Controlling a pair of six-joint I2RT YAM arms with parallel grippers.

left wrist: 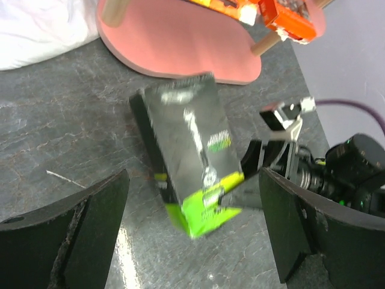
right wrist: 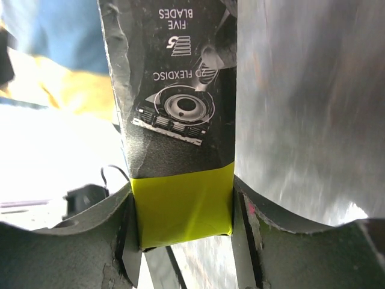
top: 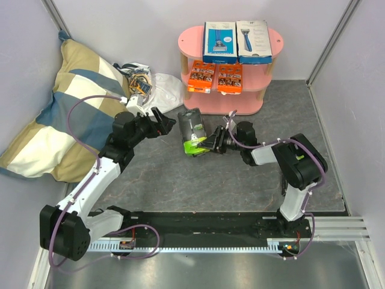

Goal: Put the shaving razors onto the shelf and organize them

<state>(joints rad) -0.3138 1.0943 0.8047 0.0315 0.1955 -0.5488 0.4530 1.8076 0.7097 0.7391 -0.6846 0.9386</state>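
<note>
Four packs shelved, a fifth in the right arm's grip

Four razor packs sit on the pink shelf (top: 274, 42) at the upper middle of the top view. The blue box (top: 219, 42) and the white box (top: 253, 41) lie side by side on the top board. Two orange cards (top: 201, 76) (top: 230, 77) sit next to each other on the board below.

The lime-green-and-black box (top: 192, 131) is at the centre of the frame, over the grey table (top: 150, 180) and just in front of the shelf's bottom board. The right gripper (top: 204, 146) has it clamped by its lime end. In the right wrist view, both fingers press flat against the sides of that end, and the jaws are about half open around it.

The left gripper (top: 165, 123) is just left of this box with its jaws spread wide and nothing between them. In the left wrist view, the box is beyond the fingertips, clear of both.

A checked pillow (top: 54, 114) fills the left side, with a white bag (top: 162, 87) beside it near the shelf.
</note>
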